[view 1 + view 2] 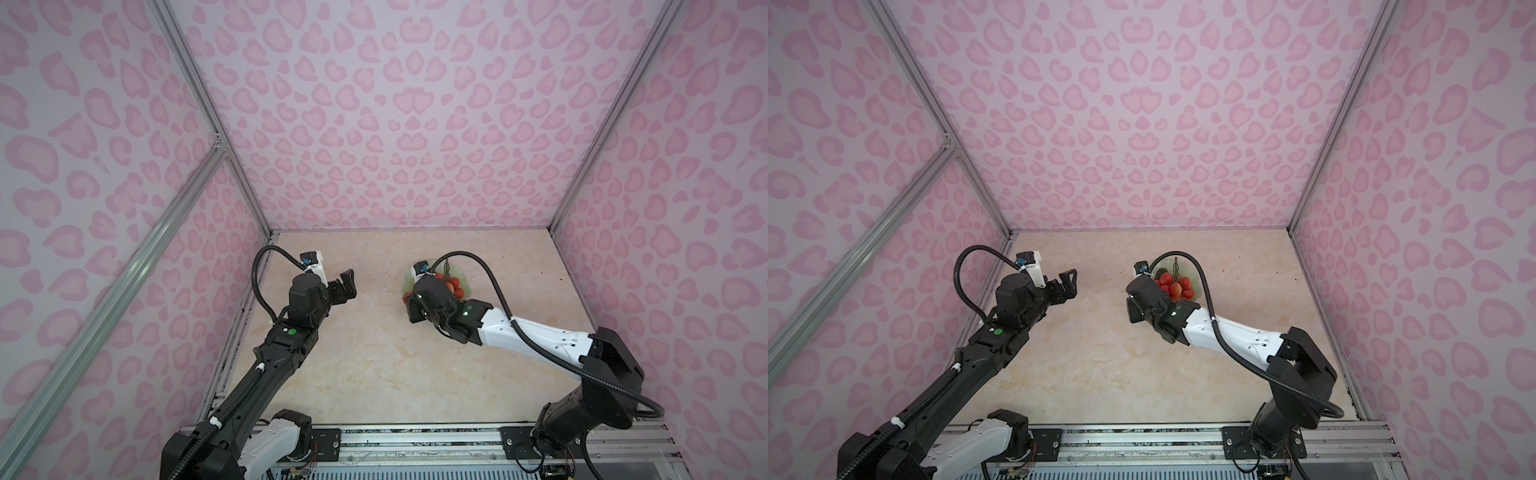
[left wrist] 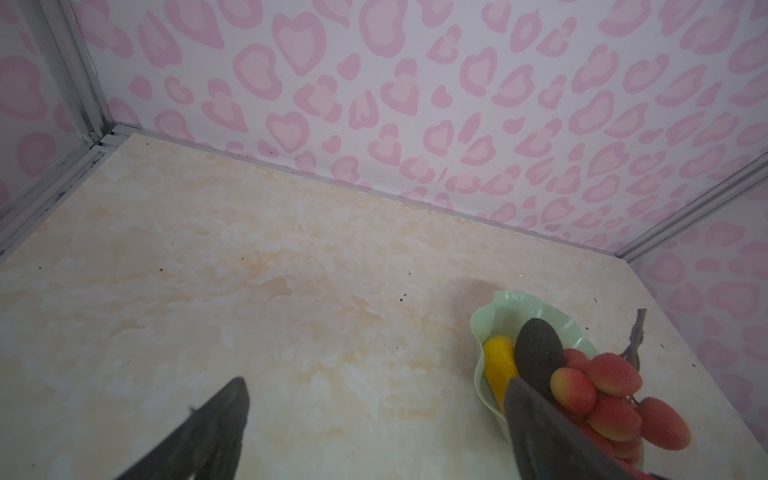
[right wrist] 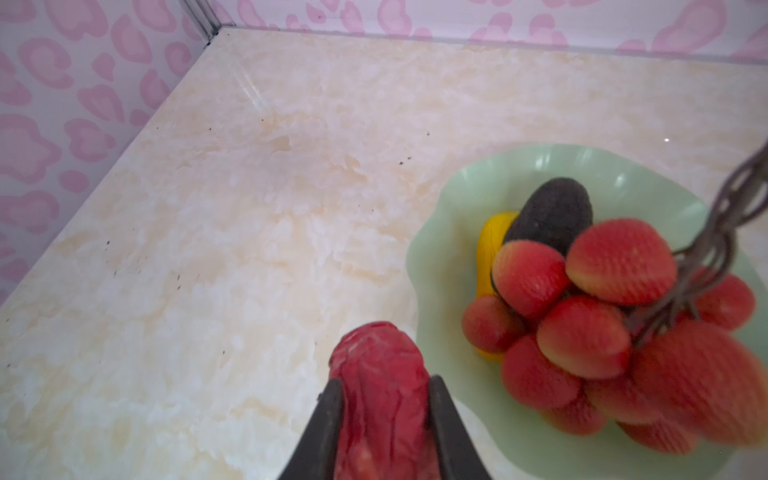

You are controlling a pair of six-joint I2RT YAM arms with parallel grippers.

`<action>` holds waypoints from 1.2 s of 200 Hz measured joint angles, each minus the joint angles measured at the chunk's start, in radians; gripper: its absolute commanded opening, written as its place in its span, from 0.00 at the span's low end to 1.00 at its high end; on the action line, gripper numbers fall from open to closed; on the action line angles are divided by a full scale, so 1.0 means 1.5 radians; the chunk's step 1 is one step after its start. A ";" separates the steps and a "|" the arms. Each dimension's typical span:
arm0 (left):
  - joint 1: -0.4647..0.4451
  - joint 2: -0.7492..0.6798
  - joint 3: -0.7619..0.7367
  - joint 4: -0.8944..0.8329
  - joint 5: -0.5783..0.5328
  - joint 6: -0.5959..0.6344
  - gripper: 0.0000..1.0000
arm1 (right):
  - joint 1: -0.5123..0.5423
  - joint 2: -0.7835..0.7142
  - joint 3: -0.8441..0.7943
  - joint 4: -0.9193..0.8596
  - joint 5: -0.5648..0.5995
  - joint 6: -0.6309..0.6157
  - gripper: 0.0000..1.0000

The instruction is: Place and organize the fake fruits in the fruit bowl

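Now | right gripper [image 3: 384,388] is clamping on the red wrinkled fruit [image 3: 380,353], whose long axis is running out past the jaw tips | fruit bowl [image 3: 540,166] is lying just beside it, a little right of centre in both top views, holding berry cluster [image 3: 582,332], avocado [image 3: 548,216] and yellow oblong [image 3: 492,237] | left gripper [image 1: 347,286] is hanging spread wide, empty, well apart.

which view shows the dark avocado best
Right wrist view: the avocado sits close up in the fruit bowl, one end behind the berry cluster. The left wrist view shows it smaller. In the top left view the right arm covers it; in the top right view part of it shows.
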 measured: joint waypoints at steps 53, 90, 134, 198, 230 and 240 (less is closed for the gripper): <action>0.005 -0.025 -0.024 -0.003 0.000 -0.005 0.97 | -0.038 0.213 0.193 -0.030 0.050 -0.016 0.16; 0.006 -0.035 -0.031 -0.003 -0.001 -0.009 0.97 | -0.070 0.255 0.218 -0.034 0.084 -0.021 0.20; 0.009 -0.047 -0.039 -0.002 -0.017 -0.007 0.97 | -0.089 0.268 0.220 -0.039 0.084 -0.020 0.56; 0.012 -0.068 -0.047 0.000 -0.059 0.015 0.97 | -0.090 0.225 0.225 -0.054 0.079 -0.029 0.77; 0.013 -0.072 -0.064 0.018 -0.099 0.046 0.97 | -0.095 0.101 0.169 -0.014 0.085 -0.070 0.99; 0.015 -0.072 -0.076 0.031 -0.120 0.058 0.97 | -0.104 0.050 0.128 0.006 0.082 -0.086 0.99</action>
